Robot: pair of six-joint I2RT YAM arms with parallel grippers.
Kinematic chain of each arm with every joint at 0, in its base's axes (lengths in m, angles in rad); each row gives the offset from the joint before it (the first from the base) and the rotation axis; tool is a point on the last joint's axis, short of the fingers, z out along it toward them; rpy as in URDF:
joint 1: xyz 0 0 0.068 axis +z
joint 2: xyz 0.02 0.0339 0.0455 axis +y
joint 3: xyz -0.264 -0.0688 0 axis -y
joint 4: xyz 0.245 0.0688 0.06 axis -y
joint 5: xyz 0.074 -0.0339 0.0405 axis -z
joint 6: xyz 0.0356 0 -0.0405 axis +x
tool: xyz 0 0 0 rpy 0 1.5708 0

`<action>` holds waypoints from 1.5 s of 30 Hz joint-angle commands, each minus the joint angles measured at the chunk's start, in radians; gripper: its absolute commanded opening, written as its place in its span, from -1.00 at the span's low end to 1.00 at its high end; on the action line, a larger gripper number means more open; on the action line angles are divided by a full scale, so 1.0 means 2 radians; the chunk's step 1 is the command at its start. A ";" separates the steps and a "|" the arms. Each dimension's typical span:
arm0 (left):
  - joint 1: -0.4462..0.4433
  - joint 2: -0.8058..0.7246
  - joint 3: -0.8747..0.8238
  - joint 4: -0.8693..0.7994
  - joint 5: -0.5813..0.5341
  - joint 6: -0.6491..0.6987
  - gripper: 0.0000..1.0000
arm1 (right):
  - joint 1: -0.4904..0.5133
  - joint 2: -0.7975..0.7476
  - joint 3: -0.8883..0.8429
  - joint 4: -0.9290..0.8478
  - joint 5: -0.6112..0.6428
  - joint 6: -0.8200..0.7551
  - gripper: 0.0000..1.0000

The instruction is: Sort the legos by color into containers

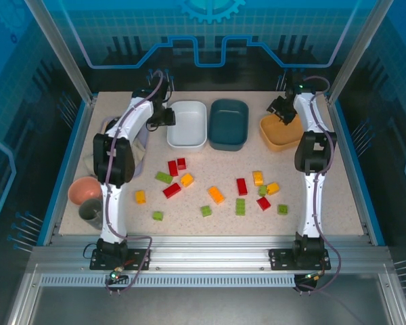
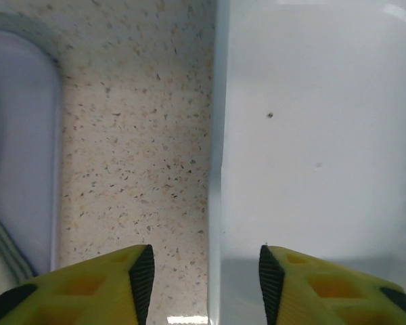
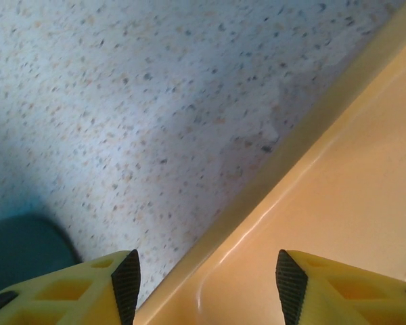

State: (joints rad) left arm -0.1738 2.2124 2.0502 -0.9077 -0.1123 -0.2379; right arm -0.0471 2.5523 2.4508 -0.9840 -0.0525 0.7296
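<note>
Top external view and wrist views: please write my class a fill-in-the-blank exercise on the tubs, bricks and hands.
The dark teal tub stands between the white tub and the ____ tub.
The left hand hangs above the rim of the ____ tub.
The right hand has its jaws ____, with nothing between them.
The loose bricks on the table are red, orange-yellow and ____.
Missing words: orange-yellow; white; open; green.

glossy smooth plastic orange-yellow tub; matt speckled tabletop

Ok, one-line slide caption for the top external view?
Left gripper at the white tub, right gripper at the orange-yellow tub, red, yellow, green legos loose on the table.
</note>
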 commanded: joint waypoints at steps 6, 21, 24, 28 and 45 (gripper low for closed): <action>-0.011 -0.117 -0.069 0.036 -0.002 -0.065 0.00 | -0.010 0.048 0.057 -0.008 -0.016 0.017 -0.31; -0.011 -0.161 -0.160 0.069 0.030 -0.113 -0.02 | 0.063 -0.057 -0.042 -0.030 -0.008 -0.194 -1.00; -0.011 -0.165 -0.176 0.075 0.033 -0.121 -0.03 | 0.083 -0.084 -0.077 -0.026 -0.018 -0.216 -1.00; -0.011 -0.169 -0.183 0.076 0.039 -0.121 -0.03 | 0.098 -0.121 -0.135 -0.007 -0.034 -0.220 -1.00; -0.008 -0.159 -0.180 0.060 0.061 -0.136 -0.03 | 0.115 -0.122 -0.137 -0.010 -0.055 -0.220 0.08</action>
State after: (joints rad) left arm -0.1928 1.8828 1.6722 -0.7547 -0.0204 -0.4778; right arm 0.1703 2.3100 2.1273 -0.9802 -0.1398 0.2970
